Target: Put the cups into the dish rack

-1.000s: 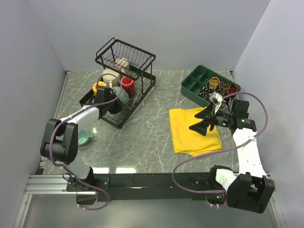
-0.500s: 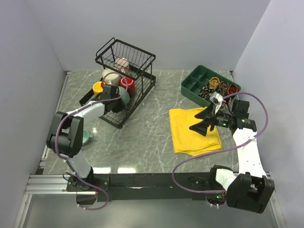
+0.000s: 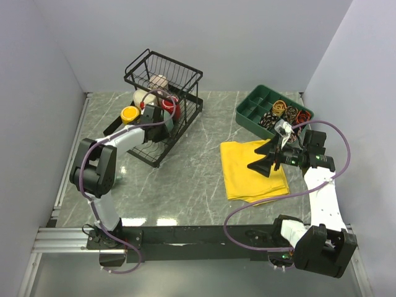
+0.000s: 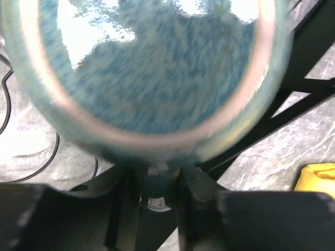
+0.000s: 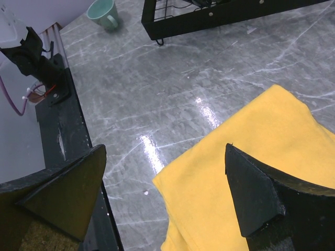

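My left gripper (image 3: 158, 126) reaches into the lower tier of the black wire dish rack (image 3: 185, 73). In the left wrist view the teal cup (image 4: 157, 78) fills the frame, mouth toward the camera, and the left gripper (image 4: 154, 180) is opening at its handle. A yellow cup (image 3: 130, 113), a cream cup (image 3: 143, 98) and a red cup (image 3: 168, 106) sit in the lower tier. A lilac-beige cup (image 3: 159, 83) lies in the upper basket. A green cup (image 5: 103, 11) stands on the table. My right gripper (image 3: 265, 157) hangs open over a yellow cloth (image 3: 250, 173).
A green compartmented tray (image 3: 260, 108) with small items stands at the back right. The yellow cloth (image 5: 251, 157) lies under the right gripper (image 5: 167, 172). The rack's base (image 5: 209, 21) shows in the right wrist view. Grey walls close in the back and both sides.
My left arm has carried the teal cup rightward and deeper into the rack's lower tier, uncovering the yellow cup. The right arm has not moved.
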`<state>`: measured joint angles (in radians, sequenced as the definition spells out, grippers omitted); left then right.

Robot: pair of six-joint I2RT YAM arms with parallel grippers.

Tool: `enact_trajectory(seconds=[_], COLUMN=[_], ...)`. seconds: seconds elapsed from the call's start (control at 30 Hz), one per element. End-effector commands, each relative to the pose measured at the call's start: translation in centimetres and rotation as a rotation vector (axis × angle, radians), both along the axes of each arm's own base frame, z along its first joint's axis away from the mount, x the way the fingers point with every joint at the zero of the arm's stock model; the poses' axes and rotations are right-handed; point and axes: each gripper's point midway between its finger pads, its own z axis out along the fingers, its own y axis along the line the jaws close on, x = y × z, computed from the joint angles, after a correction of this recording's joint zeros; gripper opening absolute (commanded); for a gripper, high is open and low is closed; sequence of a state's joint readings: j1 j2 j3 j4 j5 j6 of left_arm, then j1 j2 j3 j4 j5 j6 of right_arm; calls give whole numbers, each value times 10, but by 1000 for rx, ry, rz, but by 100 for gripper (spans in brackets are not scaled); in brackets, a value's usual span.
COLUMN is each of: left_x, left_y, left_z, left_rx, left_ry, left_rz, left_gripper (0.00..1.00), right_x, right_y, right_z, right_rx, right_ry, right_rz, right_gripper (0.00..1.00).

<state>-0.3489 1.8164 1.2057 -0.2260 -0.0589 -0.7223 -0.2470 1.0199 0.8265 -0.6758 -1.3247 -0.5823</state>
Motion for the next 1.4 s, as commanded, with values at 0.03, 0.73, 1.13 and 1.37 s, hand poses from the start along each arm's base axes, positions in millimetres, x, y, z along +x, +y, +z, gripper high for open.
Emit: enact_trajectory(seconds=[0.03, 0.73, 1.13, 1.37], left_x=[26, -7, -96, -156], left_y=[-8, -4, 51, 118], left_z=[32, 90, 136, 143], left_rx=[6, 5, -6, -80], left_ry=[-106, -220, -319, -374], left_rz=[-5, -54, 61, 280], left_gripper=[41, 71, 93, 99], right_x=[2, 3, 8, 8], right_y=[-2, -6, -10, -10], right_z=[17, 17, 12, 12], right_rx=[2, -7, -34, -34], right_ry=[-60, -58, -53, -47], right_rz=[7, -6, -36, -35], right_gripper=[100, 100, 100, 100])
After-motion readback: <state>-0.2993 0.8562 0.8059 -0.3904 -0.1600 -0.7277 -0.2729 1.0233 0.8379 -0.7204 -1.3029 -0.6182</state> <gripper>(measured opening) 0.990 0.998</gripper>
